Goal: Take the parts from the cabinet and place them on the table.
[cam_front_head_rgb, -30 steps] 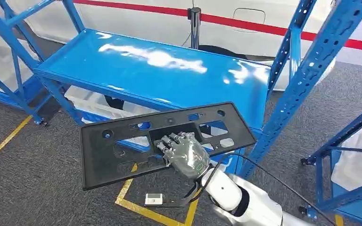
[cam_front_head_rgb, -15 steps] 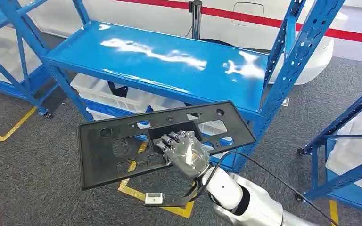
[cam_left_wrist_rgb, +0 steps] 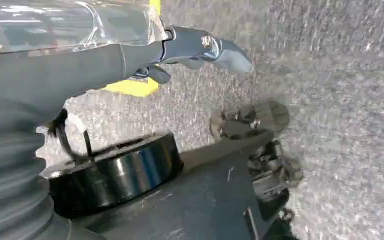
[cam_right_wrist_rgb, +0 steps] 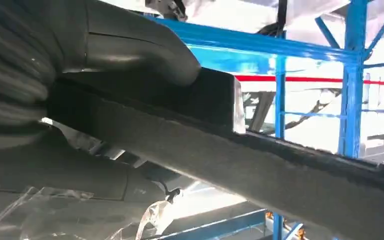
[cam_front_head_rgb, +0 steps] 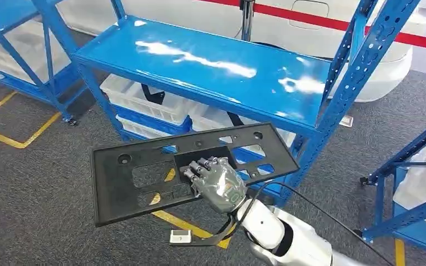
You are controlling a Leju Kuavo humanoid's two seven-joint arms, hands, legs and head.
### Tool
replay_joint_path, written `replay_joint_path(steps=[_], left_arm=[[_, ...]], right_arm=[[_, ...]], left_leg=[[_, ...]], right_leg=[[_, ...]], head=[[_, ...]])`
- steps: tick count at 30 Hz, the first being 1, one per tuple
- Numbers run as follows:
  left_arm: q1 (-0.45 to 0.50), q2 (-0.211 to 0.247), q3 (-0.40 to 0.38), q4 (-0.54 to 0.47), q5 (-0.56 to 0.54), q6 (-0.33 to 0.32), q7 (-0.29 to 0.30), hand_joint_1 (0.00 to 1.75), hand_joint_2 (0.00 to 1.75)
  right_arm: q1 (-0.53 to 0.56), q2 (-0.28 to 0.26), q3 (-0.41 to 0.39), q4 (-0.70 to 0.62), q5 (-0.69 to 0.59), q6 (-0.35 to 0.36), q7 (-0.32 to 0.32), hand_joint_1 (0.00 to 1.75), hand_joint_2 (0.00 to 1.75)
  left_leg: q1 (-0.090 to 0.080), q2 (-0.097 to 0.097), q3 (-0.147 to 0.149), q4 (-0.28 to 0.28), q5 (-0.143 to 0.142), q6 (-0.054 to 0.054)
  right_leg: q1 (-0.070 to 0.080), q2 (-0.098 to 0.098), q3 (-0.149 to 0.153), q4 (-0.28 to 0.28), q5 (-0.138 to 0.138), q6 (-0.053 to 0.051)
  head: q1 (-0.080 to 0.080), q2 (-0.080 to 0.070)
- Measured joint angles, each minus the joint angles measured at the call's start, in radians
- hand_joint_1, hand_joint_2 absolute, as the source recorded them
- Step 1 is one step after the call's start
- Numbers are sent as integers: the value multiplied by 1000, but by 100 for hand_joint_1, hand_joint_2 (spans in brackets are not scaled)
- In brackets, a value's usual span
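Observation:
A flat black plastic panel (cam_front_head_rgb: 138,180) with several cut-outs and holes hangs level in front of me, above the grey carpet. My right hand (cam_front_head_rgb: 216,182) grips it near its centre, at the edge of the central cut-out, fingers on top. In the right wrist view the thick grey thumb (cam_right_wrist_rgb: 130,45) presses on the panel's dark edge (cam_right_wrist_rgb: 290,175), which runs across the picture. My left hand (cam_left_wrist_rgb: 200,45) hangs beside my body over the carpet, a finger stretched out and nothing in it.
A blue steel rack (cam_front_head_rgb: 211,61) stands just beyond the panel, its shelf bare and glossy, with white bins (cam_front_head_rgb: 144,102) underneath. A blue upright (cam_front_head_rgb: 344,88) rises at right, and another rack (cam_front_head_rgb: 410,172) stands further right. Yellow floor lines (cam_front_head_rgb: 11,138) cross the carpet.
The whole picture has shifted, so the camera has moved: the rack now sits further right and more of the bins under it show. My right hand still holds the panel the same way.

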Motion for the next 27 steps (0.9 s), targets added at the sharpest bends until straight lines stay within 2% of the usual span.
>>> replay_joint_path(steps=[1,2,3,4,5,6,7,8,9,10,11,12,15,16,17,18,20,21,22,23,24,25,26,27], left_arm=[[3,2,0,0,0,1,0,0,175],[3,1,0,0,0,1,0,0,175],[2,1,0,0,0,1,0,0,175],[0,1,0,0,-1,0,0,0,175],[0,1,0,0,-3,1,0,0,175],[1,1,0,0,-4,0,0,0,175],[4,1,0,0,-6,0,0,0,175],[6,1,0,0,-7,0,0,0,175],[7,1,0,0,-7,0,0,0,175],[7,1,0,0,-7,1,0,0,175],[5,1,0,0,-7,1,0,0,175],[0,1,0,0,-7,2,0,0,175],[0,0,0,0,-7,1,2,0,175],[2,1,0,0,-7,1,3,0,175],[5,0,0,0,-7,2,4,0,175],[6,0,0,0,-7,2,5,0,175],[3,0,0,0,-10,3,5,0,175],[4,0,0,0,-11,3,7,0,175],[5,0,0,0,-11,2,11,0,175],[7,0,0,0,-12,2,17,0,175],[9,0,0,0,-13,2,23,0,175],[9,0,0,0,-13,2,28,0,175],[9,0,0,0,-12,3,29,0,175],[7,0,0,0,-11,4,31,0,175]], right_arm=[[-1,0,0,0,0,0,0,175,175],[-1,1,0,0,2,-1,0,175,175],[-1,1,0,-1,3,-1,0,175,175],[-1,0,0,-1,3,-1,1,175,175],[0,0,0,-1,3,-1,1,175,175],[1,0,0,-1,3,-1,1,175,175],[1,0,0,-1,3,-1,1,175,175],[1,0,0,-1,5,-1,2,175,175],[1,0,0,-2,6,-1,1,175,175],[1,1,1,-2,8,-1,1,175,175],[-1,2,0,-2,9,-1,2,175,175],[-3,2,0,-3,9,-1,2,175,175],[-2,3,0,-3,9,-2,2,175,175],[-2,3,0,-4,9,-2,1,175,175],[-2,2,0,-4,9,-2,1,175,175],[-2,2,0,-6,9,-2,1,175,175],[1,-1,0,-8,9,-1,1,175,175],[5,-3,0,-8,8,-1,1,175,175],[9,-5,0,-8,8,-1,2,175,175],[12,-7,0,-8,8,-1,2,175,175],[14,-8,0,-9,8,0,2,175,175],[13,-8,0,-11,8,0,2,175,175],[13,-9,0,-13,8,0,3,175,175],[13,-10,0,-13,8,0,4,175,175]], left_leg=[[2,5,-8,7,-7,-1],[-2,35,-23,44,-36,-10],[0,49,-50,104,-71,-16],[4,59,-95,201,-116,-23],[6,63,-136,294,-150,-28],[8,64,-160,346,-162,-30],[10,65,-159,347,-151,-31],[11,67,-135,307,-128,-31],[11,75,-96,230,-89,-30],[10,93,-38,124,-43,-26],[6,142,12,29,-13,-19],[-10,156,18,-2,-21,-11],[-11,125,0,7,-17,6],[-8,115,1,0,-9,17],[-4,107,4,-3,-5,22],[-3,97,1,-3,-3,28],[-5,75,-1,-2,1,34],[-6,63,-1,-2,1,34],[-7,50,0,-1,1,34],[-7,38,1,-1,0,34],[-6,24,2,1,0,34],[-4,10,3,5,-3,31],[-2,0,-1,11,-6,26],[-10,-9,-12,22,-10,20]], right_leg=[[-9,-16,0,-6,6,-9],[-9,-26,-1,-6,7,-13],[-8,-35,-2,-6,8,-14],[-6,-49,-4,-6,9,-15],[-5,-63,-6,-5,9,-16],[-5,-74,-7,-5,9,-16],[-5,-85,-8,-5,9,-16],[-5,-94,-8,-5,9,-16],[-5,-102,-7,-5,9,-16],[-5,-112,-5,-5,8,-15],[-2,-119,-4,-5,8,-13],[7,-128,-7,-1,6,-7],[6,-156,-7,-6,9,5],[6,-161,-8,-5,6,12],[-1,-118,-16,15,-16,18],[0,-80,-40,71,-56,17],[2,-54,-127,263,-144,17],[3,-52,-161,333,-159,17],[3,-51,-173,350,-151,16],[3,-51,-162,318,-120,14],[2,-48,-127,240,-71,13],[-1,-33,-80,131,-15,12],[-8,10,-47,48,20,13],[-10,42,-35,22,6,12]], head=[[0,0],[-1,0],[-1,0],[-1,0],[-1,0],[-1,0],[-1,0],[-1,0],[-1,0],[-1,0],[-1,0],[-1,0],[0,0],[0,0],[0,0],[1,0],[1,0],[1,0],[1,0],[1,0],[1,0],[1,0],[1,0],[1,0]])
